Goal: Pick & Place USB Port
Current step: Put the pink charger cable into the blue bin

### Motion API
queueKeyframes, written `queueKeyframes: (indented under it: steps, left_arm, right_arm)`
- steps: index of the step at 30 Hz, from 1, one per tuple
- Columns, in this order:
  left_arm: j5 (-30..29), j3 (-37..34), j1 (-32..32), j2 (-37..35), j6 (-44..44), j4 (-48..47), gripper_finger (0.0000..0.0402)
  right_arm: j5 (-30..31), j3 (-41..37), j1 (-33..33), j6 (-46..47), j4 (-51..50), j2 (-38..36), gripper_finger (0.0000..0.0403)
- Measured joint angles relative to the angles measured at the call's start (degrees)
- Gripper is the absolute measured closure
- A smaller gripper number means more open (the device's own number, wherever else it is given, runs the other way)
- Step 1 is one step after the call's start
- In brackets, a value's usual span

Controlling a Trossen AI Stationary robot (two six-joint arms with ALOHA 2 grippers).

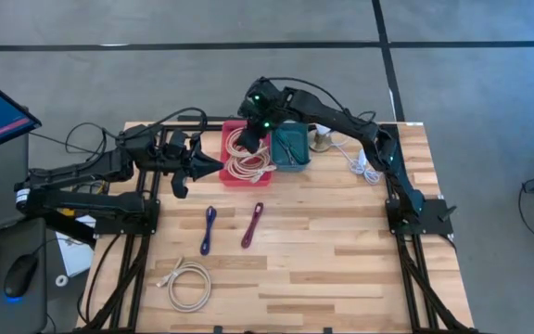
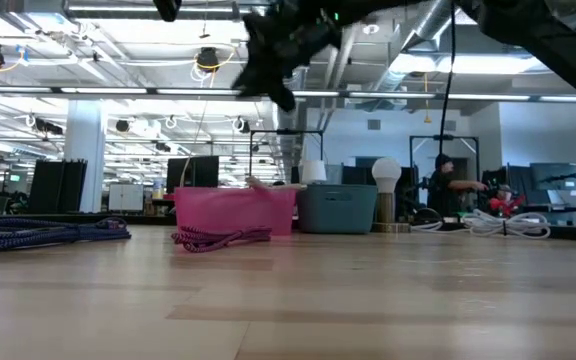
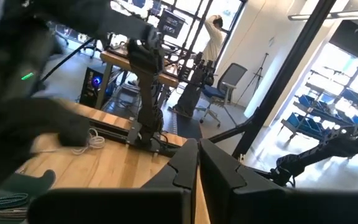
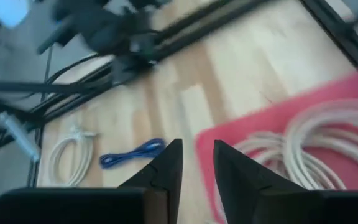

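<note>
A large open workshop with ceiling ducts, monitors and a person at a far bench lies behind the pale wooden plank table (image 1: 341, 250). Near the table's back edge stand a red rectangular plastic bin (image 1: 246, 153) and, touching its side, a teal rectangular plastic bin (image 1: 291, 148). The red bin holds several coiled beige cables (image 1: 245, 154); the teal one's contents are too small to tell.

The right end effector (image 4: 196, 163) hangs above the red bin, at the edge facing the table's middle, with its two dark fingers slightly parted and nothing between them. The left end effector (image 1: 213, 168) waits high over the table just beside the red bin, fingers pressed together and empty.

On the open middle of the table lie a bundled blue USB cable (image 1: 209, 229) and, near it, a bundled maroon USB cable (image 1: 252, 224), roughly parallel and apart. Closer to the front edge rests a coiled white USB cable (image 1: 186, 282). A loose white cable (image 1: 362, 167) lies by the right arm, with a small lamp-like object (image 2: 384, 195) beside the teal bin.
</note>
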Motion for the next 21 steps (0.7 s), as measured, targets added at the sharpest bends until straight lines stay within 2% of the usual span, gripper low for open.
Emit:
queueKeyframes:
  steps: [3,5,13,21]
  left_arm:
    - [0.00,0.00,0.00,-0.77,-1.05,0.00,0.0385]
    - [0.00,0.00,0.00,-1.59,-1.07,-0.11,0.0385]
    - [0.02,0.09,0.00,-6.31,-0.94,-5.61,0.0385]
    - [0.00,0.09,-0.04,-7.45,-0.91,-6.02,0.0385]
  right_arm:
    - [0.15,3.87,2.32,-3.38,-3.21,-0.28,0.0326]
    - [0.48,2.26,3.65,-4.19,-3.51,-2.40,0.0329]
    - [15.98,2.16,9.43,-10.19,-8.63,-8.64,0.0333]
    - [23.18,2.20,13.53,-12.28,-12.39,-15.07,0.0333]
